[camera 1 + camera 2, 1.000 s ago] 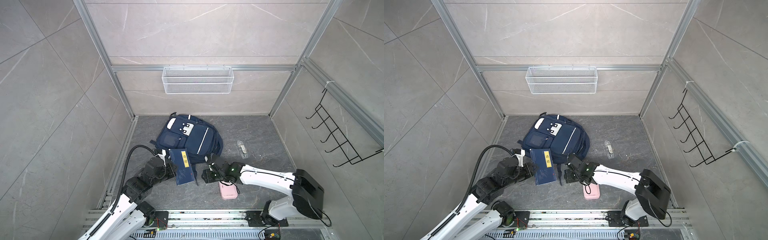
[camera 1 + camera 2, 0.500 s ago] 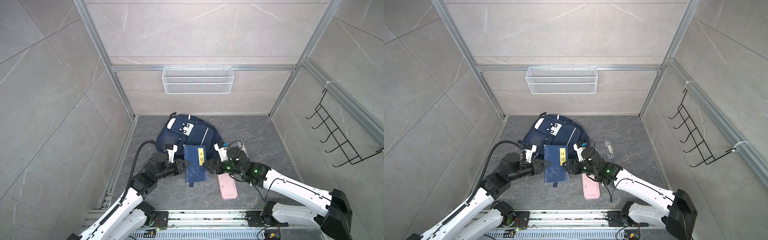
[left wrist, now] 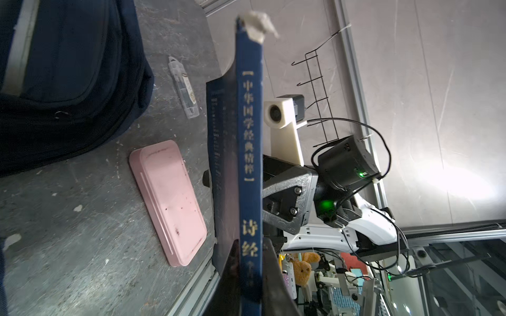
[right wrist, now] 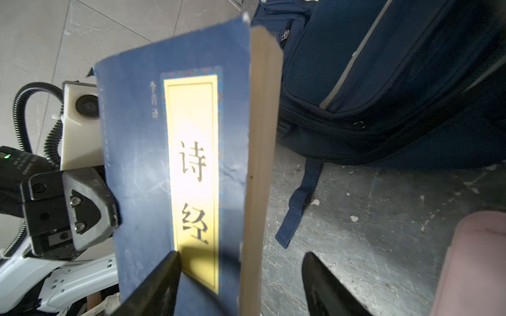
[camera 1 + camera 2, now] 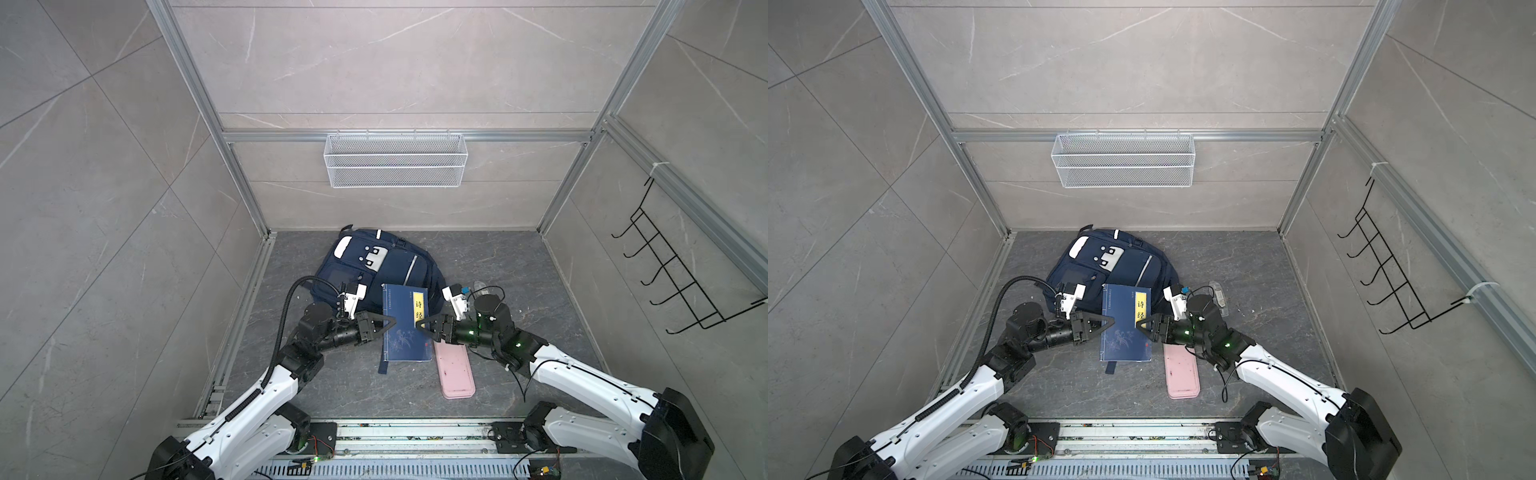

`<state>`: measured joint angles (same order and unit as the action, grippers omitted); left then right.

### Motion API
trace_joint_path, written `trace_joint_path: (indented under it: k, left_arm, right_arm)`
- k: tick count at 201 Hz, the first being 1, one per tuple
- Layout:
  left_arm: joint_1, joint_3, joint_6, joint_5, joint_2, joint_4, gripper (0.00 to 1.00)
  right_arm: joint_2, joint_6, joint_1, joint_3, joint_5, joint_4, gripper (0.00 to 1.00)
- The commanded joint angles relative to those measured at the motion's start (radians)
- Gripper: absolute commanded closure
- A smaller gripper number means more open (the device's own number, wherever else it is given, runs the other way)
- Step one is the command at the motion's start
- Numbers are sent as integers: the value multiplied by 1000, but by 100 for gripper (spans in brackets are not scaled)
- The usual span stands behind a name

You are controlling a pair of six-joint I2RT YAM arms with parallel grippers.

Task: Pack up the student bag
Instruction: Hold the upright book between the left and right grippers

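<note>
Left wrist view first: the left fingers (image 3: 232, 273) are seen clamped on the spine of the navy book (image 3: 250, 136), with gold lettering running along it. Over to the right wrist view, and the right fingers (image 4: 161, 279) are spread wide. One is laid over the yellow-labelled cover and its partner is kept well clear of the cream page edge, so nothing is gripped on that side. The book is therefore carried by the left arm alone, cover up, above the grey veined desk (image 5: 519, 257).

Just beyond it, in both top views, the student bag (image 5: 374, 266) (image 5: 1113, 266) is found lying flat on the desk toward the back wall, front panel up. One loose strap (image 4: 298, 202) is trailed out toward the book. Padded navy fabric, white patches, silver stripes and zip seams are all on show. It is judged a soft, bulky, floppy thing that sags when lifted, with a mouth that will not be held open unaided. A hold is best taken at the carry loop (image 5: 346, 227) or on a zip rim, not the slack panels. Whether the main zip is open cannot be told. A smooth, rounded pink case (image 5: 455, 370) is seen lying beside the book.
</note>
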<state>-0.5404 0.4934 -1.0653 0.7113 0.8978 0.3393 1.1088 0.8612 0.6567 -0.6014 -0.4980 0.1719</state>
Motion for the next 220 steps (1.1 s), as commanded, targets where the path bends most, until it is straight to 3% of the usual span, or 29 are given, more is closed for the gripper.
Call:
trace_joint_path:
  k: [1, 50, 118, 161, 220]
  left_arm:
    - [8, 4, -60, 67, 7, 205, 100]
    - [28, -17, -86, 63, 35, 238, 100]
    - [89, -19, -25, 69, 6, 64, 100]
    - [89, -22, -30, 97, 20, 79, 100]
    - [88, -18, -24, 119, 19, 72, 99]
  right_arm:
    - [-2, 104, -20, 41, -138, 228, 30]
    - [50, 258, -34, 90, -252, 535, 39]
    - [-16, 233, -67, 78, -252, 446, 55]
    - [7, 231, -70, 69, -252, 443, 65]
    - [34, 238, -72, 72, -247, 460, 71]
